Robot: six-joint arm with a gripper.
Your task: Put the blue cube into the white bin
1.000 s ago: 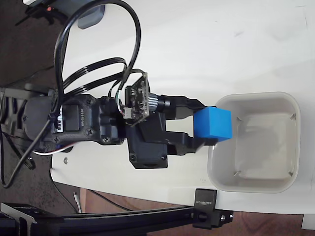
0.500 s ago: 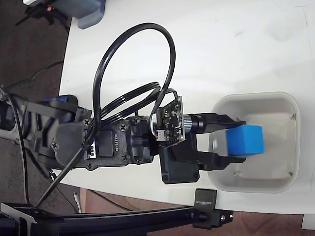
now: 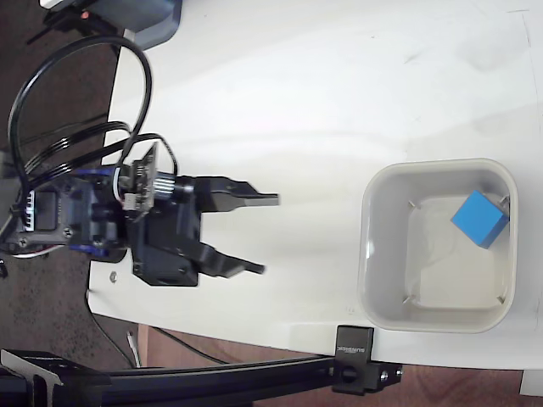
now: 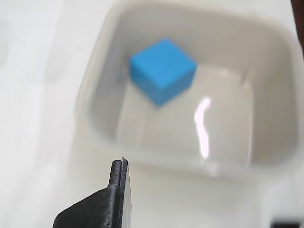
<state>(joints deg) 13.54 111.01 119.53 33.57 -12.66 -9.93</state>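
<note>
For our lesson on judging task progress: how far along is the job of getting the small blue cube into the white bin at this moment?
Done: the small sky-blue cube lies inside the square off-white plastic bin, near its far wall in the fixed view, resting on an edge or corner. In hand: nothing; the black two-finger gripper is open and empty, well left of the bin over the white table. Left: nothing of the placing itself that shows.

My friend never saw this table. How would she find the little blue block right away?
Look first for the white table, then for the big square white bin near its right end in the fixed view. Inside the bin, tipped against the far right wall, sits the blue cube. It is the only bright blue thing there, while the bin around it is pale and bare.
</note>
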